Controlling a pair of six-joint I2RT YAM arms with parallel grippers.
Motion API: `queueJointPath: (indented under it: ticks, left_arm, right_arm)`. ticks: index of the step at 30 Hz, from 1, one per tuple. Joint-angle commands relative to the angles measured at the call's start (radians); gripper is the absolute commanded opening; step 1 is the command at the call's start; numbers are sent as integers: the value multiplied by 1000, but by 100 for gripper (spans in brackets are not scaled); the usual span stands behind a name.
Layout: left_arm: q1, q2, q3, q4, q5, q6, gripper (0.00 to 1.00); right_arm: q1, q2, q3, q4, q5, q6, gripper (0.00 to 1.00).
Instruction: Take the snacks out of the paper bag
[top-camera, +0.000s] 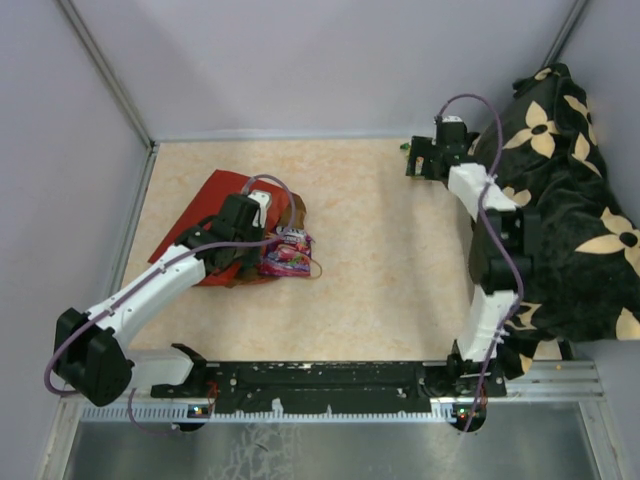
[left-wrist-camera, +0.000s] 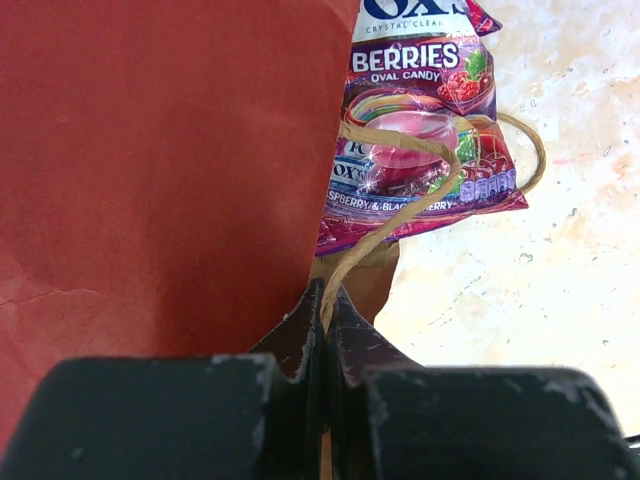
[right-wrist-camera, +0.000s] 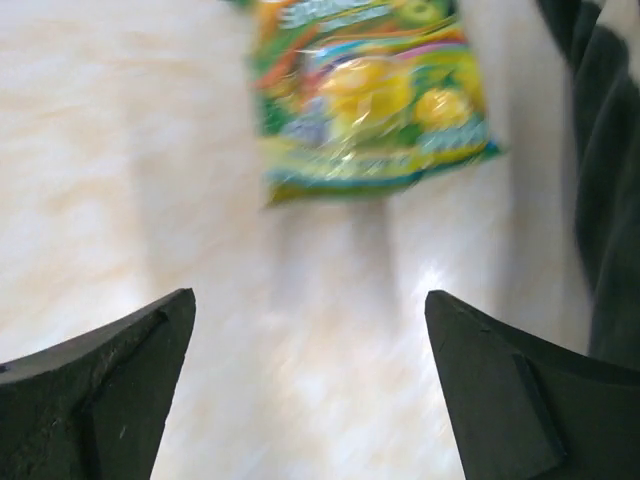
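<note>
Red bag (top-camera: 200, 215) steadied, its rim clamped by the left gripper (left-wrist-camera: 325, 310). Right gripper (right-wrist-camera: 308, 300), spread wide, above a green packet (right-wrist-camera: 365, 90).

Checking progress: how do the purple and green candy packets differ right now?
The purple packet lies at the paper bag's mouth with a handle loop across it; the green packet is far from the bag, beside the black cloth. The left gripper, shut on the bag, is by the purple packet; the right gripper is open before the green packet. Both are glossy candy packets.
</note>
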Motion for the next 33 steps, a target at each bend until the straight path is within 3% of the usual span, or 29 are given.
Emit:
queueJointPath:
  ticks: [1, 4, 7, 13, 19, 24, 30, 33]
  left_arm:
    - [13, -27, 5, 10, -1, 6, 2]
    - [14, -41, 3, 13, 0, 9, 3]
    - [15, -51, -5, 15, 4, 10, 3]
    - [15, -78, -18, 16, 8, 7, 3]
    - [15, -97, -25, 20, 10, 7, 3]
    - [15, -100, -27, 20, 9, 10, 3]
    - [15, -101, -27, 18, 3, 13, 3]
    - [15, -103, -28, 18, 5, 14, 3]
  right_arm:
    - [147, -552, -474, 410, -95, 256, 99]
    - [250, -666, -739, 606, -247, 445, 91]
    - [352, -607, -895, 837, -350, 589, 77]
    - [497, -378, -968, 1126, -362, 771, 73]
    - [527, -192, -986, 1398, -396, 974, 66]
    - [542, -97, -970, 1487, -400, 1069, 60]
    - [572, -60, -929, 1414, -351, 1070, 56]
    - [583, -18, -895, 1432, -344, 1092, 48]
